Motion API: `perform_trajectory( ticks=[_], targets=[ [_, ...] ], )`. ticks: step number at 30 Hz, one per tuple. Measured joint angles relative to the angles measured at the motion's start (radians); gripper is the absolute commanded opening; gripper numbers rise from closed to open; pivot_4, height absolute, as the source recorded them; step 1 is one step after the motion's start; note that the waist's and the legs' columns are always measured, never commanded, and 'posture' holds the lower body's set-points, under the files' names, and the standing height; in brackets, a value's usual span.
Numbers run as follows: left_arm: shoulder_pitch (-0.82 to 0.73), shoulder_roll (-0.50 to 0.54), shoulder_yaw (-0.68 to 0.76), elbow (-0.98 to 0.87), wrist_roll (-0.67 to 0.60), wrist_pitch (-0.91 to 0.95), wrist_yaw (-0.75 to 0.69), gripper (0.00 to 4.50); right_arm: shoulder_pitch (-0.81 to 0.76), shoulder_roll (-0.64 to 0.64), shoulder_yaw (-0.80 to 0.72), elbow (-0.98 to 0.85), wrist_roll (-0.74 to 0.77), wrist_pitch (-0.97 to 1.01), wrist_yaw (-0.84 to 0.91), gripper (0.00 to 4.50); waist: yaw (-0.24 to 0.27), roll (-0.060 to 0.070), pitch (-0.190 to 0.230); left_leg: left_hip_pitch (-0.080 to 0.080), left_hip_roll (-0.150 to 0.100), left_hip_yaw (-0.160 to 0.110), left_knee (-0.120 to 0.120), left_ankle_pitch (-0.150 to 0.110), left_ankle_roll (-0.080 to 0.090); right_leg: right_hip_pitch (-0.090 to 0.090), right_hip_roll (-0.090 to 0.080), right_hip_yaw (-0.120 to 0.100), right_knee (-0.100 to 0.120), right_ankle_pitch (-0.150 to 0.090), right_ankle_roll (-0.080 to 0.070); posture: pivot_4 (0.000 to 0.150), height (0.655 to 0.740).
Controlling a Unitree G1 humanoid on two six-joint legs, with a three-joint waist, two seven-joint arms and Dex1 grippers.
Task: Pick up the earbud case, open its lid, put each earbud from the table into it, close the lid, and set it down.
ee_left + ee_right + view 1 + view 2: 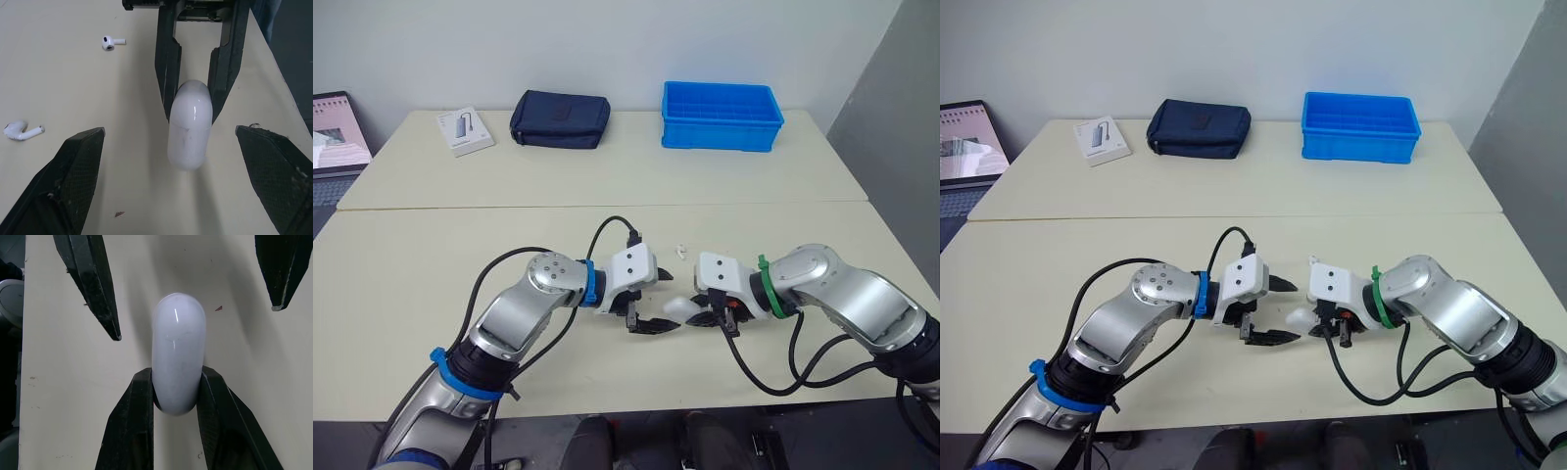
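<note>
**Case** (178, 357): white, glossy, smooth rounded pebble with a faint seam line. The lid looks shut. It sits low and centre in the left eye view, between the two grippers. It seems to be lifted just clear of the table (460, 235), though contact cannot be ruled out.

**Right gripper** (176, 382): black ribbed fingers pinch the case by one end across its narrow faces. The other end is left free, probably so the opposite arm can reach the lid.

**Left gripper** (658, 302): spread wide and holding nothing. Its black, cross-hatched fingers flank the case's free end without touching it, which suggests it is lined up to work the lid.

**First earbud** (111, 42), **second earbud** (22, 130): white hard plastic, each a bulb with a short stem. They lie loose on the table, well apart from each other and not yet in the case. One shows at mid-frame in the left eye view, just above the gap between the grippers.

**Table**: matt cream top, two sections butted together.

**Back row**, well apart from the work:
- Laptop (337, 137), far left edge.
- White box (465, 130), upper left.
- Navy fabric pouch (560, 118), upper centre.
- Blue ribbed plastic bin (721, 116), upper right.
</note>
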Motion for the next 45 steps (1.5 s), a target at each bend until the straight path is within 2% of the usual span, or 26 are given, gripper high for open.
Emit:
perform_trajectory(
  ticks=[9,12,22,31,38,42,45],
  targets=[
    [-0.002,-0.004,-0.007,0.038,0.02,-0.04,-0.043,4.5,0.006,0.018,-0.01,-0.001,-0.018,0.003,0.01,0.78,0.0,0.0,0.0,0.001,0.0,-0.001,0.011,0.0,0.0,0.0,0.0,0.0,0.012,0.0,0.0,0.15,0.7218],
    [-0.003,-0.005,-0.007,0.049,0.022,-0.052,-0.05,3.92,0.006,0.02,-0.011,-0.001,-0.02,0.003,0.018,0.78,-0.001,0.0,0.0,0.001,0.0,-0.001,0.011,0.0,0.0,0.001,0.0,0.0,0.012,0.0,0.0,0.15,0.7218],
    [-0.002,-0.008,-0.01,0.063,0.022,-0.052,-0.089,0.77,0.005,0.041,-0.014,-0.001,-0.037,0.008,0.022,0.78,-0.001,0.0,0.0,0.001,0.0,-0.001,0.011,0.0,0.0,0.0,0.0,0.0,0.012,0.0,0.0,0.15,0.7218],
    [0.002,-0.015,-0.013,0.059,0.025,-0.041,-0.087,0.76,0.005,0.041,-0.014,-0.001,-0.05,0.015,0.045,0.78,-0.001,0.0,0.0,0.001,0.0,-0.002,0.011,0.0,0.0,0.0,0.0,0.0,0.012,0.0,0.0,0.15,0.7218],
    [0.024,-0.026,-0.003,0.064,0.018,0.013,-0.038,0.76,0.007,0.03,-0.037,-0.01,-0.064,-0.008,0.059,3.19,-0.001,0.0,0.0,0.001,0.0,-0.002,0.011,0.0,0.0,0.0,0.0,0.0,0.012,0.0,0.0,0.15,0.7218],
    [0.058,-0.034,0.059,0.078,-0.023,0.034,-0.009,0.76,0.021,-0.03,-0.119,-0.013,-0.056,-0.048,0.083,3.2,0.0,0.0,0.0,0.001,-0.001,-0.002,0.011,0.0,0.0,0.0,0.0,0.0,0.012,0.0,0.0,0.15,0.7218],
    [0.114,-0.083,0.165,0.113,-0.096,0.037,0.025,0.76,0.059,-0.074,-0.226,-0.018,-0.04,-0.13,0.11,3.2,0.001,0.0,0.0,0.001,0.0,-0.002,0.011,0.0,0.0,0.001,0.0,0.0,0.012,0.0,0.0,0.15,0.7218]
  ],
)
